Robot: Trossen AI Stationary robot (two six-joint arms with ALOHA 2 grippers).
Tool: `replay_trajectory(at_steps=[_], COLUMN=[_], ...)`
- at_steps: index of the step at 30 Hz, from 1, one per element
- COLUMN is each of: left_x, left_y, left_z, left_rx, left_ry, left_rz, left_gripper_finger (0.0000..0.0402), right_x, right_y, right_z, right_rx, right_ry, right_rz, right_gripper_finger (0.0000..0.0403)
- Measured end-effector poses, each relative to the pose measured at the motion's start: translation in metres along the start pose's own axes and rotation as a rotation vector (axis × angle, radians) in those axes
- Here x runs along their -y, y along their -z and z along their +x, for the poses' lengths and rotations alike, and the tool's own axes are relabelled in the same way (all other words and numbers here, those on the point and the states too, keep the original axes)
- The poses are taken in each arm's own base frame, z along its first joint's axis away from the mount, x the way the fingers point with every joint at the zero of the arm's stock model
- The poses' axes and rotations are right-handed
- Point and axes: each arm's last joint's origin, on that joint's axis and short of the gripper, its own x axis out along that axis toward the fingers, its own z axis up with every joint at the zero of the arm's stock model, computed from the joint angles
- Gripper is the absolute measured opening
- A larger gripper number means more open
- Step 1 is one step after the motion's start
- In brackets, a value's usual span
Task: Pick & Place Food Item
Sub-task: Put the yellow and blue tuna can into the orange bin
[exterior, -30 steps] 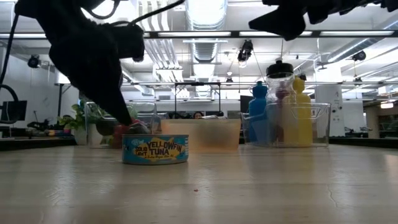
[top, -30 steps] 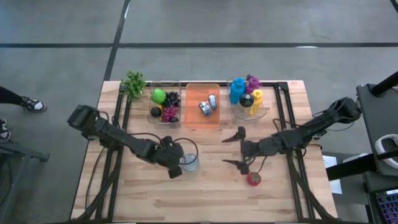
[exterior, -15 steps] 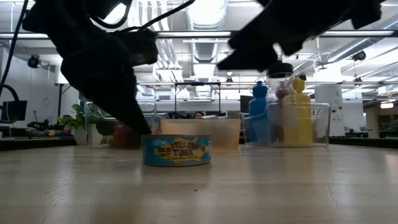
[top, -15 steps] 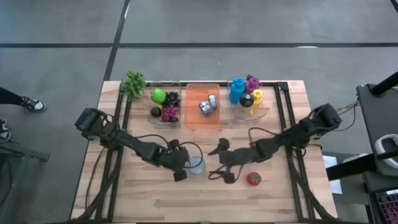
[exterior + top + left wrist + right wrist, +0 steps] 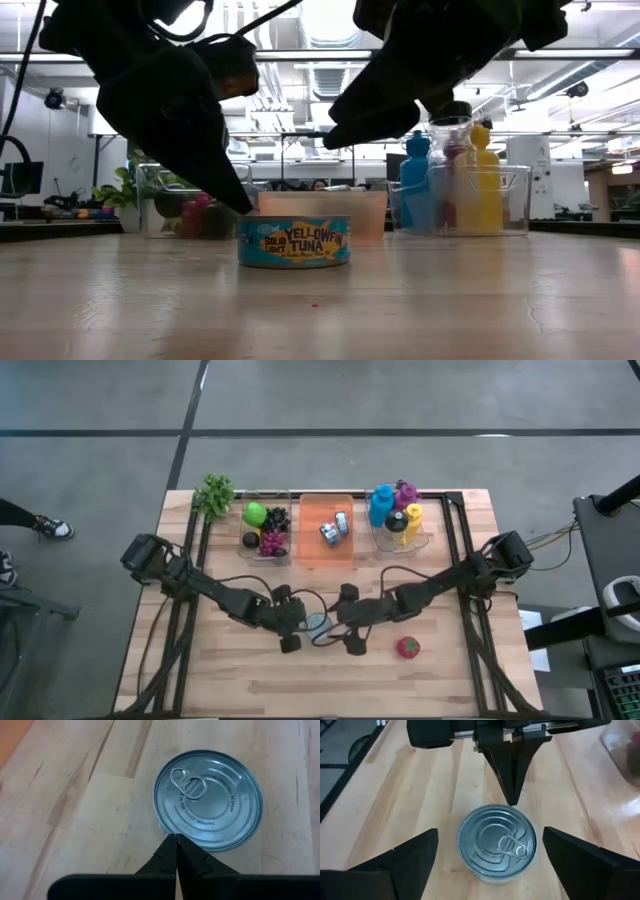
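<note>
A tuna can (image 5: 318, 625) with a silver pull-tab lid (image 5: 207, 800) and a blue-and-yellow label (image 5: 294, 241) stands flat on the wooden table, near its middle. My left gripper (image 5: 296, 626) is shut, its tips at the can's left side. From the table's right, my right gripper (image 5: 350, 620) comes in open. Its two fingers (image 5: 405, 857) are still above the can (image 5: 497, 842) and to its right, without touching it. My left gripper's shut fingertips (image 5: 176, 840) meet the can's rim and side wall (image 5: 167, 827) on the side toward the table's left. The fingers slant down from the left. The can stays upright with its base on the table.
Along the far edge stand a clear bin of fruit (image 5: 265, 530), an orange bin with cans (image 5: 312, 540) and a clear bin of bottles (image 5: 398, 520). A green plant (image 5: 214, 493) sits far left. A red strawberry-like item (image 5: 407, 648) lies near right of the can.
My left gripper, still shut, has moved toward the table's right, and the can has slid that way along the table, staying upright. My right gripper has swept toward the table's left and down, still open, until its fingers are above the can and to its right.
</note>
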Motion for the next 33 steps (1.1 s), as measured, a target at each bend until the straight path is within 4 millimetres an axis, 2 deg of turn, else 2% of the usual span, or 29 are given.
replay_trajectory(at_steps=[17, 33], left_x=[0.000, 0.000], left_y=[-0.001, -0.001], left_z=[0.000, 0.000], left_rx=[0.007, 0.008], left_ry=[0.003, 0.003], left_rz=[-0.004, -0.005], left_gripper_finger=[0.0003, 0.0003], right_x=[0.009, 0.016], right_y=[0.009, 0.026], right_z=[0.007, 0.024], right_rx=[-0.049, -0.112], right_ry=[0.011, 0.040], right_rz=[-0.006, -0.006], right_gripper_finger=[0.0152, 0.0018])
